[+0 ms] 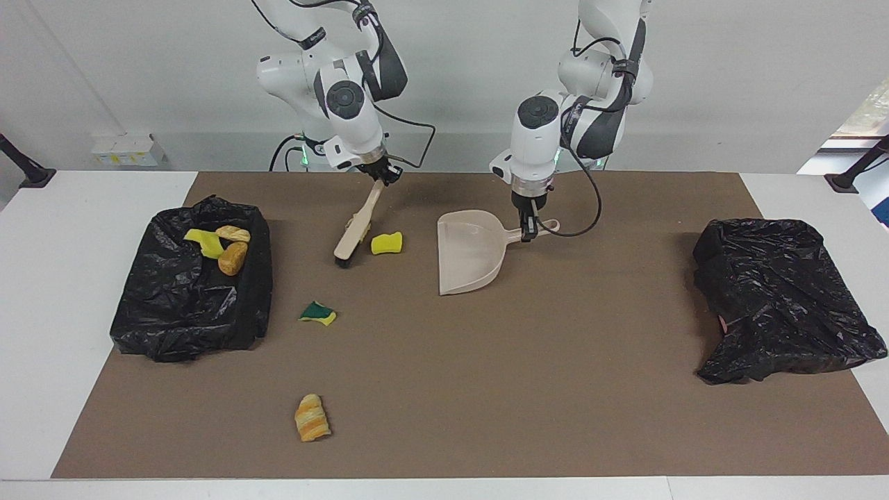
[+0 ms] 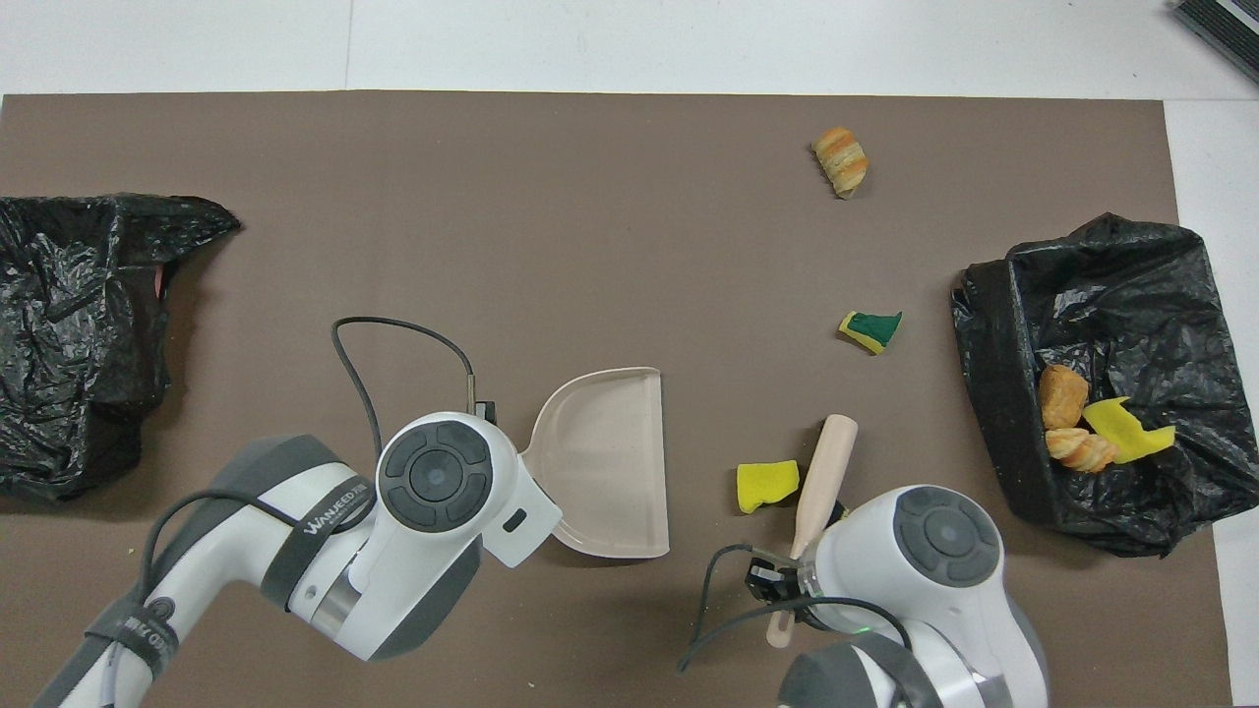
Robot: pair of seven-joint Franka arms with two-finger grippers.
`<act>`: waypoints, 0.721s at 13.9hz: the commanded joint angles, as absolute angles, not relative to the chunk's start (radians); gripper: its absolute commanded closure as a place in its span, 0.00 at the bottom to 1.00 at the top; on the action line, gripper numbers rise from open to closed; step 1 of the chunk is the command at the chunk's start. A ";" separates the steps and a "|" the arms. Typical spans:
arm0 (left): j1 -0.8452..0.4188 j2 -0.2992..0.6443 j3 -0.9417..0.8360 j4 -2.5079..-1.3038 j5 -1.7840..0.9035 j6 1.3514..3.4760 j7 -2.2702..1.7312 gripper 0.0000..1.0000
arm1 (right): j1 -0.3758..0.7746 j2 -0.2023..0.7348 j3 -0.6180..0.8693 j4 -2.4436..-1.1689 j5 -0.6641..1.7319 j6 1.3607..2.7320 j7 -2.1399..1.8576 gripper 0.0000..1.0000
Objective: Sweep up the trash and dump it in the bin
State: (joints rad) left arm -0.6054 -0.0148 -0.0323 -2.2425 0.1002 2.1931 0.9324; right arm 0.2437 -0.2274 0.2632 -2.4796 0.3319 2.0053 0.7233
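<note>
Facing view first: the right gripper (image 1: 379, 179) is pinched shut on the handle of a beige brush (image 1: 355, 230), which slants down so its dark bristles meet the brown mat (image 1: 486, 389) just beside a yellow sponge bit (image 1: 386, 242). The left gripper (image 1: 529, 230) clamps the handle of a beige dustpan (image 1: 467, 251), one pan only, lying with its open mouth turned toward the brush and the sponge bit between them.

Six scraps of trash show (a seventh cannot be made out). Three lie loose on the mat: the plain yellow sponge bit, a green-and-yellow sponge bit (image 1: 318, 313) farther from the robots, and a striped orange-brown bread lump (image 1: 312, 417) farther still, near the mat's edge. Three more sit inside the open black bag-lined bin (image 1: 187, 312) at the right arm's end of the table — a bent yellow sponge strip (image 1: 203, 242), a pale tan bread lump (image 1: 233, 233) and a rounder brown bread lump (image 1: 232, 258), all touching in a cluster.

A second black bag (image 1: 778, 298), crumpled and closed over, rests at the left arm's end.
</note>
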 commanded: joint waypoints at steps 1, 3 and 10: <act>-0.635 -0.048 -0.021 -2.293 0.123 2.235 0.884 1.00 | 0.297 -0.019 0.270 -2.326 0.364 2.071 0.687 1.00; -0.656 -0.049 -0.021 -2.293 0.123 2.246 0.839 1.00 | 0.331 0.064 0.270 -2.222 0.362 2.077 0.678 1.00; -0.663 -0.046 -0.021 -2.293 0.121 2.267 0.816 1.00 | 0.408 0.092 0.270 -2.108 0.371 2.100 0.606 1.00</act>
